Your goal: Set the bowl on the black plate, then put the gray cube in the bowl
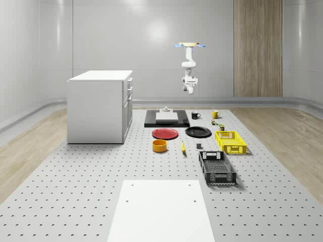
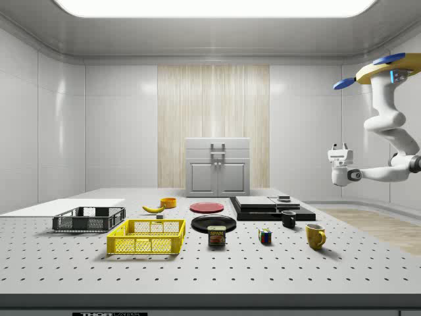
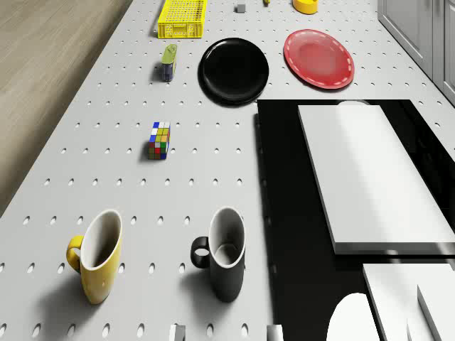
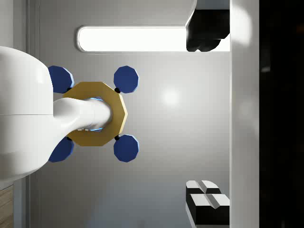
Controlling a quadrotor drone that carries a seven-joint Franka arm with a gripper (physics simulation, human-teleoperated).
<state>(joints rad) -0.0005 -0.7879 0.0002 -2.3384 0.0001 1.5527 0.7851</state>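
Observation:
The yellow-orange bowl (image 1: 160, 145) stands on the table in front of the red plate (image 1: 165, 133); it also shows in the side view (image 2: 168, 203) and the drone view (image 3: 306, 5). To the whole-scene view's right of the red plate lies the black plate (image 1: 198, 132) (image 3: 234, 69), bare. The small gray cube (image 1: 199, 146) (image 3: 241, 8) sits between bowl and yellow basket. The drone (image 1: 189, 45) hovers high over the table's far end, above the mugs and black platform. My gripper (image 1: 190, 89) (image 4: 209, 118) hangs in the air, open and holding nothing, far above all objects.
A black platform (image 3: 284, 213) with a white slab (image 3: 370, 174), black mug (image 3: 224, 252), yellow mug (image 3: 96, 256), Rubik's cube (image 3: 159, 140) and can (image 3: 168, 62) lie below the drone. Yellow basket (image 1: 230, 141), black basket (image 1: 217, 168), banana (image 1: 182, 146) and white cabinet (image 1: 101, 106) stand farther off.

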